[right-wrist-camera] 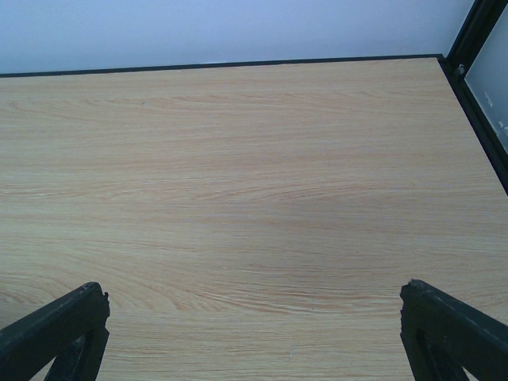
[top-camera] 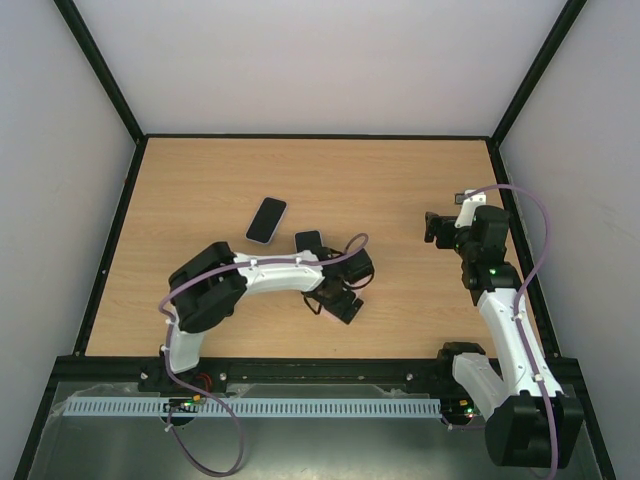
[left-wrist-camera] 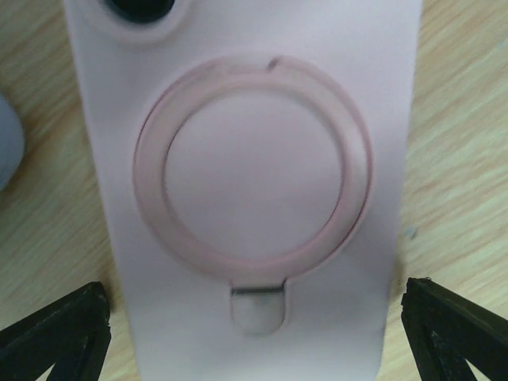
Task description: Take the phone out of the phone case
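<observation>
I see the pink phone case (left-wrist-camera: pixel 254 159) lying lengthwise between my released left fingers (left-wrist-camera: pixel 59 329). My right fingers (right-wrist-camera: pixel 55 325), also released, are well apart from it.

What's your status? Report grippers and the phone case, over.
Left gripper open, straddling pink phone case, back-up on table. Right gripper open above table. Phone inside: can't tell. Nothing in the way.

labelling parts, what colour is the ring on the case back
Pink ring, darker than the pale pink phone case; best in left wrist view.
</observation>
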Robot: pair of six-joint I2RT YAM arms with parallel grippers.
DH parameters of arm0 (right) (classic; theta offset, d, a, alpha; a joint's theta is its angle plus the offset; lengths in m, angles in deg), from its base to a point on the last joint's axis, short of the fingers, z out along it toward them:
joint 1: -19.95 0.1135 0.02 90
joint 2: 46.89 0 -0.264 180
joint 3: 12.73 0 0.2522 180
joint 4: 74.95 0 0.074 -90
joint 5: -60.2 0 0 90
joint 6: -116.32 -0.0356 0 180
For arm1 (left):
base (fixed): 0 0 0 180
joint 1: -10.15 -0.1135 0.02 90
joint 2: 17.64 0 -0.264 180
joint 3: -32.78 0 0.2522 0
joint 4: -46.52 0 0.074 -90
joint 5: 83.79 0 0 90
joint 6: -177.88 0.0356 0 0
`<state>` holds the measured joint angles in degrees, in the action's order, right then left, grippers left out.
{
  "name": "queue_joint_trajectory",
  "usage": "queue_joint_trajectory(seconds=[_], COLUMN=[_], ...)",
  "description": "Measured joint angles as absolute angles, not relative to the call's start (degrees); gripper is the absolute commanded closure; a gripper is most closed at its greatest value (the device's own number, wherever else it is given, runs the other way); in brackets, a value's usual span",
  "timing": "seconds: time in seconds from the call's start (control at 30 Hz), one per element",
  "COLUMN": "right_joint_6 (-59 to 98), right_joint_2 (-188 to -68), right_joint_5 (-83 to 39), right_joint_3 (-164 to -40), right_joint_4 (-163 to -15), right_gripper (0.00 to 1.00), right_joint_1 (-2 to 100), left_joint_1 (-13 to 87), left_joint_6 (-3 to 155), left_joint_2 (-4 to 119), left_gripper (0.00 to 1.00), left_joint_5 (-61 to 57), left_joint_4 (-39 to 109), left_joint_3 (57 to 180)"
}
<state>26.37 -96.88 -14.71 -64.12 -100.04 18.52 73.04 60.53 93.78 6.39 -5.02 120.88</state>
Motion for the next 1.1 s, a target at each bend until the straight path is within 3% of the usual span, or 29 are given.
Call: queue_joint_trajectory(seconds=[0.5, 0.67, 0.83, 1.1], right_joint_6=[26.4, 26.4, 26.4, 26.4], right_joint_2=[-96.9, -96.9, -96.9, -97.1], right_joint_5=[-14.7, -14.7, -14.7, -14.7], right_joint_3=[-63.8, -63.8, -63.8, -63.8], right_joint_4=[-100.0, -100.0, -100.0, -100.0], right_gripper=[0.02, 0.02, 0.02, 0.02], right_joint_1=[18.4, 18.4, 18.4, 18.4], left_joint_1=[71.8, 71.4, 71.2, 71.0], left_joint_6=[63.3, 64.0, 64.9, 66.4], left_joint_2=[103.5, 104.7, 105.0, 104.4], left_gripper=[0.07, 0.16, 0.35, 0.49], left_joint_5=[6.8, 7.5, 7.7, 7.5], left_joint_4=[-12.2, -13.3, -13.7, -12.5], left_joint_3=[135.0, 136.7, 137.4, 136.4])
